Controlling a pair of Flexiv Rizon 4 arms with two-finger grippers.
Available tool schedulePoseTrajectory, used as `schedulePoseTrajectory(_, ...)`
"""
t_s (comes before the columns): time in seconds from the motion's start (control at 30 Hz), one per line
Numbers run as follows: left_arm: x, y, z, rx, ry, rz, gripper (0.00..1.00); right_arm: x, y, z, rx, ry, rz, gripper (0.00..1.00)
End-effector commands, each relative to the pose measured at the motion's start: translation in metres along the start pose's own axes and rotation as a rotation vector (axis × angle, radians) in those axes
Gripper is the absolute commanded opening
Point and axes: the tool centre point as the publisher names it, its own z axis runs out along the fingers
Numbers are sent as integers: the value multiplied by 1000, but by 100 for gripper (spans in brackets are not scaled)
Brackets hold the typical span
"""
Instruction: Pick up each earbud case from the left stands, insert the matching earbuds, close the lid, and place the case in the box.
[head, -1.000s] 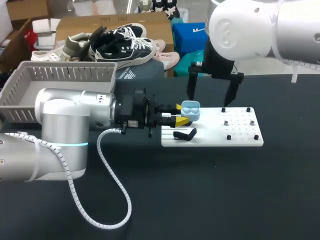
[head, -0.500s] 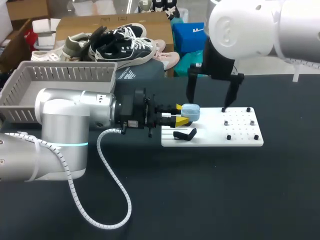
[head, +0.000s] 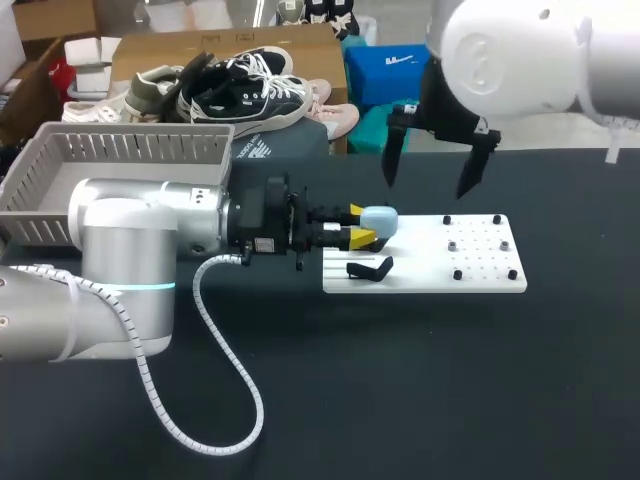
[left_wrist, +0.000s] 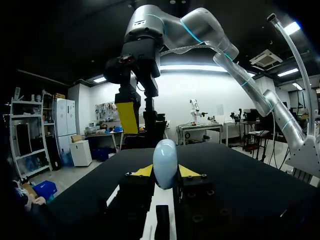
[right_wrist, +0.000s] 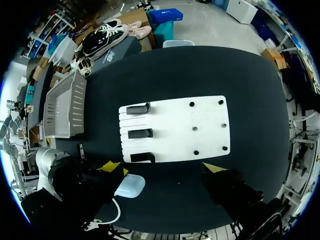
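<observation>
The case is in the left pincer, nipped from both sides by the yellow tips. It juts out ahead of them and hangs just above the near-left corner of the board, over the stands. It touches neither the board nor the black stand below it. From where I stand the lid looks shut, a smooth pale-blue pebble with no gap showing, though I can't see whether the earbuds are inside.

The right pincer hangs higher up over the back edge of the board, fingers spread wide and nothing between them. It is well above the case and a little to its right.

What matters now is where the box sits. The grey slatted thing stands at the back left of the table, behind the left arm's elbow. The left pincer points flat to the right, so the case faces straight away from the box, with the arm's own bulk lying between the two. The left arm is far the nearer of the two and already has the case. I'd judge it has to draw back from the board, lift and swing round to the left rear to clear the box's wall before letting go.

The case's length runs upright across the fingers, but it should drop in cleanly once the pincer tips down over the open top
</observation>
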Motion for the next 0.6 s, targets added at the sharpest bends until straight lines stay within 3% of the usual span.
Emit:
schedulePoseTrajectory(0.03, -11, -4, -23, -45, -1, -8, 0, 29, -28, -5, -103, -168, -42, 100)
schedulePoseTrajectory(0.2, -26, -3, -47, -123, 20, -22, 0, 32, -43, -2, -168, -173, 10, 100)
schedulePoseTrajectory(0.4, -44, -2, -76, -225, 84, -20, 0, 32, -43, -2, -168, -173, 10, 100)
schedulePoseTrajectory(0.6, -41, 11, -122, -403, 145, -66, 0, 32, -43, -2, -168, -173, 10, 100)
